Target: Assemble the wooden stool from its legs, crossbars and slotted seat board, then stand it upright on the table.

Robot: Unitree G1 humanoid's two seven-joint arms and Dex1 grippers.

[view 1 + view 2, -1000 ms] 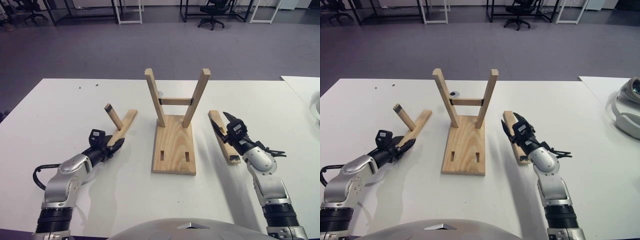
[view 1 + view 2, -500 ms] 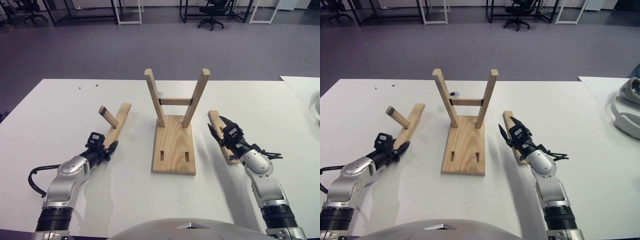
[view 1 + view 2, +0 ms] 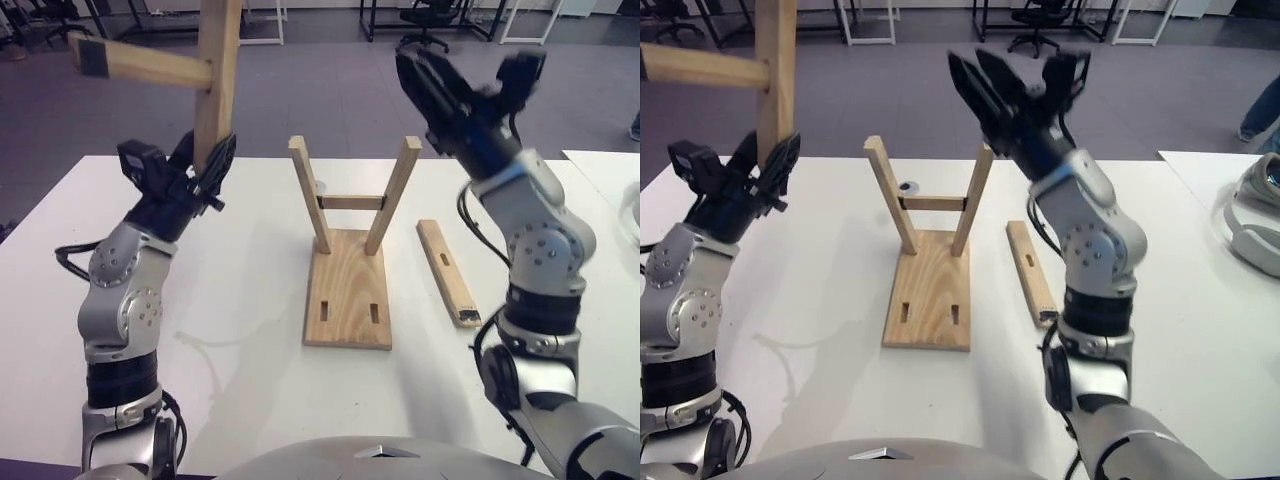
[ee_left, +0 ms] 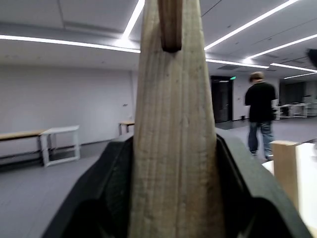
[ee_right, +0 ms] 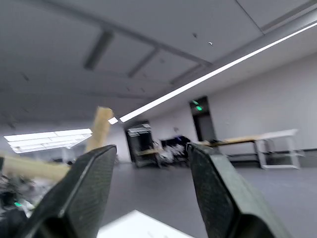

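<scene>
Stool leg with crossbar [image 3: 218,70] lifted off worktop [image 3: 250,300], pinched in your left gripper [image 3: 205,165]; your right gripper [image 3: 975,68] rose spread, empty; loose leg [image 3: 447,272] left beside seat board [image 3: 348,290]. Slotting next.

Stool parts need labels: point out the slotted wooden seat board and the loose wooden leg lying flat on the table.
Slotted wooden seat board [image 3: 348,290], left eye view, bare middle.
Loose wooden leg [image 3: 449,279], left eye view, mid-length.
</scene>
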